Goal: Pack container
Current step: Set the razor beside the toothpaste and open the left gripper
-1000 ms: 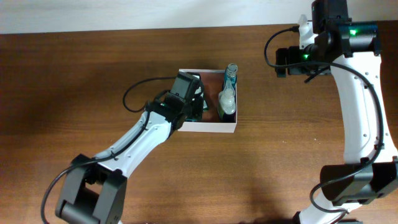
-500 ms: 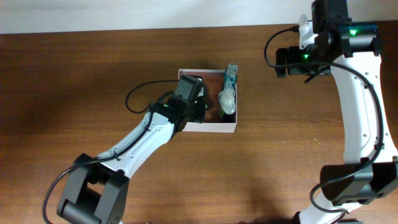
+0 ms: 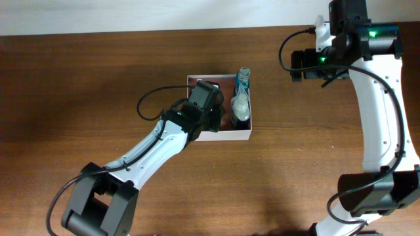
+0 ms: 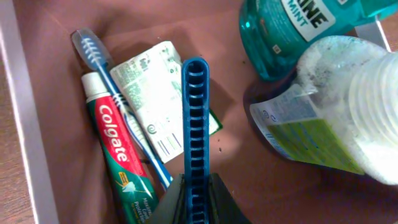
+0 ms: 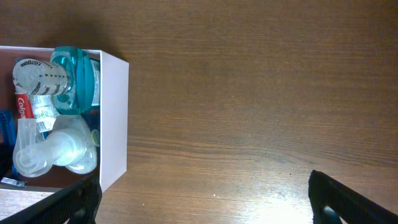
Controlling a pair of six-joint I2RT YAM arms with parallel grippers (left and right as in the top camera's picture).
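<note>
On a brown wooden table [image 3: 79, 98], a square white-walled cardboard container [image 3: 226, 136] with a reddish-brown inside is seen overhead near the middle. At the left wrist, the left gripper [image 4: 196, 202] is clamped on a blue ribbed plastic strip [image 4: 196, 112] inside it; at the right wrist, the right gripper [image 5: 205, 205] is spread wide beside it.

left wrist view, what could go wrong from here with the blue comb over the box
The blue comb, pinched in the left end effector, hangs over the toothbrush and the paper packet; dropped here, it may land crooked on them. The mouthwash bottle and the foamy clear bottle crowd one side of the container, so a lower reach could knock them.
</note>
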